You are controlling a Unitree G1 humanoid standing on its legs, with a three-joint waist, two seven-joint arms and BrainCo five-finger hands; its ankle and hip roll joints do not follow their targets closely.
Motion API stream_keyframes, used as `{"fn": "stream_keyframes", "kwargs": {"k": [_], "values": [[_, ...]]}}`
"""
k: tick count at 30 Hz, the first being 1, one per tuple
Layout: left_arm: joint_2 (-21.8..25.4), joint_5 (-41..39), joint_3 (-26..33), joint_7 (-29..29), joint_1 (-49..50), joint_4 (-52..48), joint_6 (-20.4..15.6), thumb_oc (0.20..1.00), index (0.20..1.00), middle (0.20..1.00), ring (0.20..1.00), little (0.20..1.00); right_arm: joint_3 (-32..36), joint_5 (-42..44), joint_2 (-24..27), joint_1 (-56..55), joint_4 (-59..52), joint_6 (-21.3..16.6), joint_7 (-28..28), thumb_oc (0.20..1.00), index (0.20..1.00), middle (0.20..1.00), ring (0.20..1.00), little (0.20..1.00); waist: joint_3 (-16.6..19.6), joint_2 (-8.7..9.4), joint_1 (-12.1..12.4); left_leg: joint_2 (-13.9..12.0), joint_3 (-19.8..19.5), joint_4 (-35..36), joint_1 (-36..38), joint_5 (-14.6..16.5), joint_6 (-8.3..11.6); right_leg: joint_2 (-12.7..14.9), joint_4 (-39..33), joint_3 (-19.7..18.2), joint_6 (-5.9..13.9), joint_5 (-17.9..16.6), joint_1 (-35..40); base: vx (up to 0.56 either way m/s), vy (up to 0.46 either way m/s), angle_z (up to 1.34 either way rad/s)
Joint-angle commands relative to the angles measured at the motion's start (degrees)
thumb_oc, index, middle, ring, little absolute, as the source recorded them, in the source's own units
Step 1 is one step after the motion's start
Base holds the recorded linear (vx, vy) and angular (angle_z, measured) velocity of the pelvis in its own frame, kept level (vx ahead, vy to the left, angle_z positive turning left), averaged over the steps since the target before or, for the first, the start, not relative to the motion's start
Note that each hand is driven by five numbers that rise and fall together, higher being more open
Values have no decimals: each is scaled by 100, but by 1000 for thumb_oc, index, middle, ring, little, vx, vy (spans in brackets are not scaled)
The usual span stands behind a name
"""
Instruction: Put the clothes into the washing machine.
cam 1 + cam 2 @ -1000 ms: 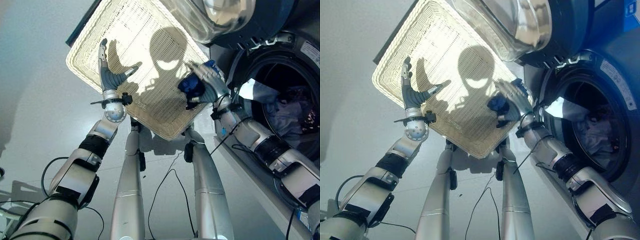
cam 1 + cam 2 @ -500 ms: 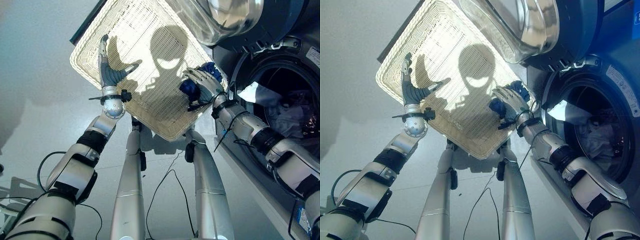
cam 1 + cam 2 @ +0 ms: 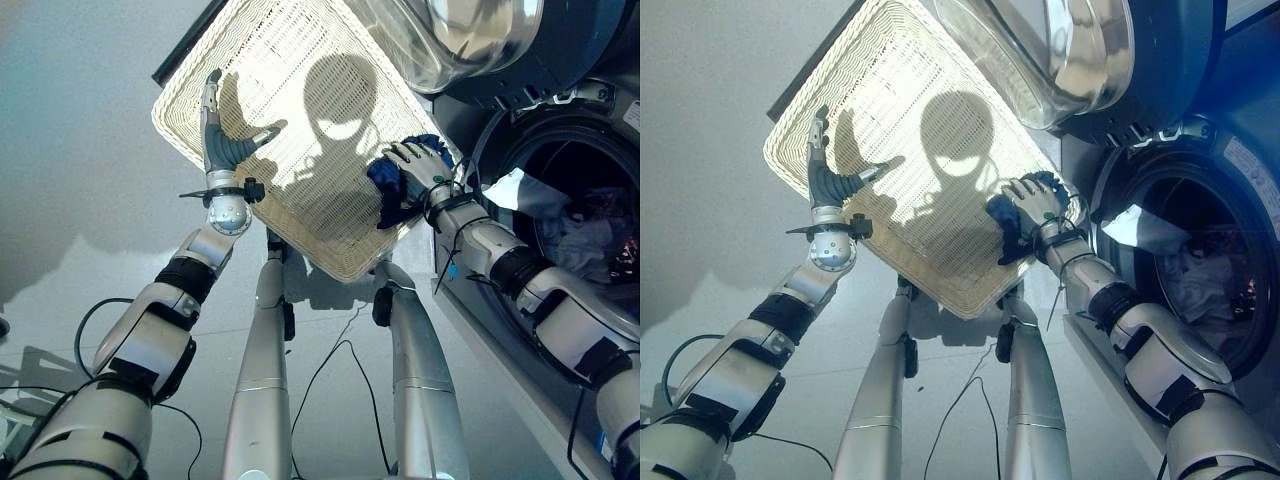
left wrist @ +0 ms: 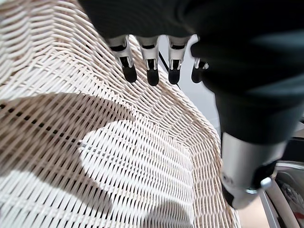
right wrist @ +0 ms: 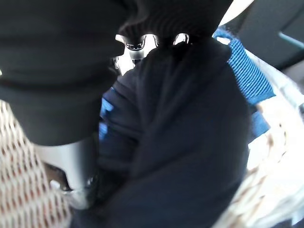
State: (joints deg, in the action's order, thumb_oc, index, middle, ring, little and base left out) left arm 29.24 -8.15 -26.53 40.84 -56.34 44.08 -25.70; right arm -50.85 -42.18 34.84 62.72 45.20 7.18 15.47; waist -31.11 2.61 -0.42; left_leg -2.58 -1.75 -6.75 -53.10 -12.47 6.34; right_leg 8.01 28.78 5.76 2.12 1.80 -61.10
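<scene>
We log: left hand [image 3: 222,150] raised, fingers straight, thumb splayed, over the white wicker basket [image 3: 290,60]. Right hand [image 3: 418,168], arm outstretched, fingers spread over a dark blue garment [image 3: 388,182] at the basket's rim beside the washing machine [image 3: 585,215], clothes visible inside its drum.

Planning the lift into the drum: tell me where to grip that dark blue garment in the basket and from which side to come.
Grip the bunched middle of the dark blue garment, coming from above on the washing machine side. It lies crumpled against the wicker basket rim nearest the drum, and the right hand is already open over it there. The left hand is open, apart over the basket.
</scene>
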Motion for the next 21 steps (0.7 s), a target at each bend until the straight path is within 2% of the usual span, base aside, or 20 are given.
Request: {"fn": "stream_keyframes", "kwargs": {"k": [1,4,6,7,16,21], "values": [[-75,-39,131,6,-181,-38,-275,1000,1000,1000,1000,1000,-221,-364,377,-102,456,323,-283,1000,1000,1000,1000,1000,132,-191,-81,167,249,-713,-293,483,56,-247,-1328,156,669,-1094,314,0,0,0],[-68,-26,137,-12,-186,-16,-293,1000,1000,1000,1000,1000,-231,-481,380,-94,615,337,-330,1000,1000,1000,1000,1000,132,-165,-75,161,228,-701,-301,478,49,-255,-1346,162,671,-1112,315,5,-11,0],[-60,-36,127,-15,-207,-2,-287,1000,1000,1000,1000,1000,-223,-515,370,-94,706,276,-279,551,551,551,551,551,132,-160,-76,157,221,-691,-306,480,47,-256,-1351,164,672,-1118,306,0,0,0],[-49,-48,120,-19,-215,13,-294,1000,1000,1000,1000,1000,-225,-526,370,-89,740,259,-289,200,200,200,200,200,132,-158,-77,161,212,-700,-312,483,48,-257,-1351,158,673,-1121,300,0,0,0],[-73,-3,153,54,-156,-6,-360,1000,1000,1000,1000,1000,-171,-628,320,-209,791,213,-119,200,200,200,200,200,132,-177,-83,173,205,-695,-331,481,38,-268,-1356,144,662,-1117,278,0,0,0],[-96,11,184,74,-142,3,-397,1000,1000,1000,1000,1000,-105,-390,315,-211,768,204,52,200,200,200,200,200,132,-193,-91,183,205,-694,-333,479,36,-268,-1349,131,663,-1124,262,0,0,0]]}}
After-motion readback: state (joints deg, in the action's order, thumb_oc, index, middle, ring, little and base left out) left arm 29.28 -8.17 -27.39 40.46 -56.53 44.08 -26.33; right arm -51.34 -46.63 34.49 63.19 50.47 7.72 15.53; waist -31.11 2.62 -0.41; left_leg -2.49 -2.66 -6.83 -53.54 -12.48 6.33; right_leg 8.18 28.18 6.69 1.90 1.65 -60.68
